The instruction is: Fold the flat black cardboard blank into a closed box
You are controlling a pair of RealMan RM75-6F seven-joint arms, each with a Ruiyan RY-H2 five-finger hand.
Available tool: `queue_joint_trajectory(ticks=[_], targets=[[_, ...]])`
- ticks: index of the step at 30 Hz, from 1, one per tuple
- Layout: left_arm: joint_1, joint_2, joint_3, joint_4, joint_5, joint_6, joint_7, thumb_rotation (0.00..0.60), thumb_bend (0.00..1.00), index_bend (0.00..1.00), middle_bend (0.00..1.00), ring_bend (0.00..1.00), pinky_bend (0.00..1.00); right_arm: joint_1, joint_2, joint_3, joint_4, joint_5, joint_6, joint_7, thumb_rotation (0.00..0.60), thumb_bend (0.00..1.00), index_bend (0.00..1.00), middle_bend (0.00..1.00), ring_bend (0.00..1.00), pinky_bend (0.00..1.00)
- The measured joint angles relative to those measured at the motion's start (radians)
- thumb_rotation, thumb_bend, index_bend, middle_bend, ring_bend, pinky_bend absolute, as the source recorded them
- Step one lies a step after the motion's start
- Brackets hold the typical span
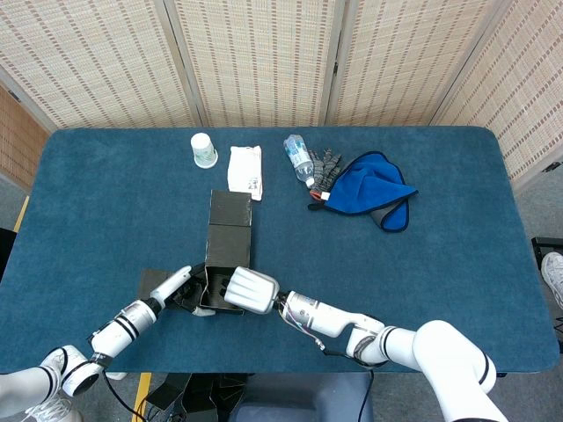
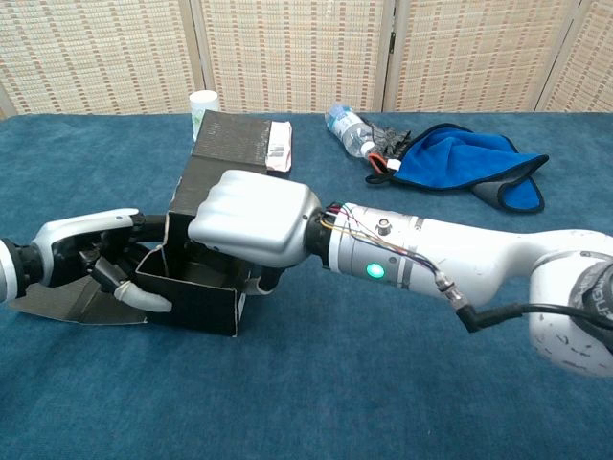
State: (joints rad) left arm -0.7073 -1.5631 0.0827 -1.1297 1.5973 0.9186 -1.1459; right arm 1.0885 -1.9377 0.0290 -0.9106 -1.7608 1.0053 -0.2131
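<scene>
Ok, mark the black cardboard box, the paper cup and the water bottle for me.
black cardboard box (image 2: 206,307): chest view, on its near front wall.
paper cup (image 1: 203,151): head view, on the side of the cup.
water bottle (image 1: 299,158): head view, on the clear body, lying on its side.

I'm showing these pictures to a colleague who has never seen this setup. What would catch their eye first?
Most striking is the half-folded black cardboard box near the table's front edge, with the right robot hand curled over its open top and the left robot hand holding its left side. Next comes the bright blue cloth at the far right of the blue table, beside a lying water bottle.
</scene>
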Motion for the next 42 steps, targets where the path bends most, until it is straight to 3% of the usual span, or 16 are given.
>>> queue_joint_trajectory(ticks=[8,12,16,19,22,24,33,42], targets=[[-0.006,0.000,0.000,-0.005,-0.001,-0.002,-0.008,0.600,0.10,0.20,0.18,0.65,0.87,0.015,0.020,0.000,-0.022,0.000,-0.024,-0.011,0.600,0.41,0.79,0.76,0.76,1.00],[-0.007,-0.001,0.000,-0.006,-0.004,-0.005,-0.011,0.600,0.10,0.20,0.18,0.65,0.87,0.017,0.029,-0.001,-0.034,0.003,-0.031,-0.022,0.600,0.41,0.79,0.76,0.76,1.00],[-0.008,0.000,0.001,-0.007,-0.006,-0.008,-0.011,0.600,0.10,0.20,0.18,0.65,0.87,0.014,0.041,-0.003,-0.046,0.004,-0.030,-0.038,0.600,0.41,0.78,0.69,0.76,1.00],[-0.009,0.000,0.000,-0.009,-0.010,-0.011,-0.009,0.600,0.10,0.20,0.18,0.65,0.87,0.012,0.052,-0.002,-0.058,0.003,-0.023,-0.046,0.600,0.39,0.68,0.61,0.76,1.00],[-0.009,0.000,-0.002,-0.011,-0.016,-0.015,-0.003,0.600,0.10,0.20,0.18,0.65,0.87,0.010,0.062,-0.002,-0.071,0.002,-0.020,-0.063,0.600,0.37,0.50,0.50,0.76,1.00],[-0.009,-0.001,-0.003,-0.012,-0.018,-0.017,0.000,0.600,0.10,0.20,0.18,0.65,0.87,0.007,0.068,-0.002,-0.083,0.004,-0.022,-0.076,0.600,0.37,0.45,0.48,0.76,1.00],[-0.008,0.002,-0.005,-0.030,-0.023,-0.019,0.018,0.600,0.10,0.20,0.18,0.65,0.87,0.003,0.064,-0.008,-0.090,0.015,-0.051,-0.101,0.600,0.38,0.46,0.55,0.76,1.00],[-0.004,0.010,-0.007,-0.042,-0.027,-0.017,0.023,0.600,0.10,0.20,0.18,0.65,0.87,0.001,0.061,-0.007,-0.092,0.018,-0.056,-0.117,0.600,0.38,0.55,0.69,0.77,1.00]])
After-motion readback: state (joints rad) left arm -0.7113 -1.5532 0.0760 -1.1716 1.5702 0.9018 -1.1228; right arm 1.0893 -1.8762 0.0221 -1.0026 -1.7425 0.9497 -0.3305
